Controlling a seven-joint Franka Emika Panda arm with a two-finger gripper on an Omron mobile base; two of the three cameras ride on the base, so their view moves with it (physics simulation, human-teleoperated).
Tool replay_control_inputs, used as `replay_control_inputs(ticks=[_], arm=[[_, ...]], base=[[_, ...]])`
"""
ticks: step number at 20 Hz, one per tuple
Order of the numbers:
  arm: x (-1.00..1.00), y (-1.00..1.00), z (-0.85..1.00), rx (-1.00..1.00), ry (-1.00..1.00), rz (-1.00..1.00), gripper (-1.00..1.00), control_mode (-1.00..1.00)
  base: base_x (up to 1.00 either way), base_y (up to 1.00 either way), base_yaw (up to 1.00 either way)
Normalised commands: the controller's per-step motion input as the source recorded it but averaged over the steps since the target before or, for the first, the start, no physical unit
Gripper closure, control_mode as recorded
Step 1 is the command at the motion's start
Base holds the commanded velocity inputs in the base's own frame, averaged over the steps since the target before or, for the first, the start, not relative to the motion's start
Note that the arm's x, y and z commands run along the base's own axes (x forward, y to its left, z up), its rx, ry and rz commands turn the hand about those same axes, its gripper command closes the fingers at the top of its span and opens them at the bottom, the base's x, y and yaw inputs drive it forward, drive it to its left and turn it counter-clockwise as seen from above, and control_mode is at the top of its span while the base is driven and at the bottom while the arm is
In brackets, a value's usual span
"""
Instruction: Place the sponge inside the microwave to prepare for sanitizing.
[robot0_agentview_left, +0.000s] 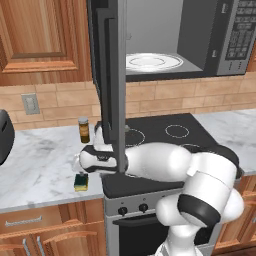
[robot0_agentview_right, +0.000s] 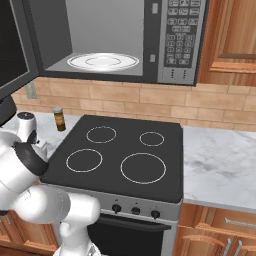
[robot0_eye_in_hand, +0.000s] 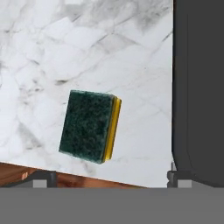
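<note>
The sponge (robot0_agentview_left: 81, 181) lies on the marble counter near its front edge, just left of the stove, dark green scrub side up with its yellow body showing along one side (robot0_eye_in_hand: 89, 126). My gripper (robot0_agentview_left: 83, 167) hovers right above it, pointing down. In the hand view my gripper (robot0_eye_in_hand: 111, 178) is open, its two tips set wide apart below the sponge, with nothing between them. Above the stove the microwave (robot0_agentview_left: 200, 40) has its door (robot0_agentview_left: 112, 75) swung wide open, showing a grey interior and a white round plate (robot0_agentview_right: 102, 61). Its keypad (robot0_agentview_right: 180, 30) sits on the right.
A brown spice jar (robot0_agentview_left: 84, 129) stands on the counter behind my hand. The black stovetop (robot0_agentview_left: 165, 135) borders the sponge on the right. The open door hangs over the stove's left edge, close to my forearm. A dark appliance (robot0_agentview_left: 5, 135) sits far left.
</note>
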Motion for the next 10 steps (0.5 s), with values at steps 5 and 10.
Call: replay_control_inputs(ticks=[5,10], arm=[[0.12,0.25,-0.03,0.00,0.00,0.00,-1.00,-1.00],[0.13,0.24,-0.18,0.00,-0.01,0.00,-1.00,-1.00]], base=[[0.00,0.00,0.00],[0.00,0.00,0.00]])
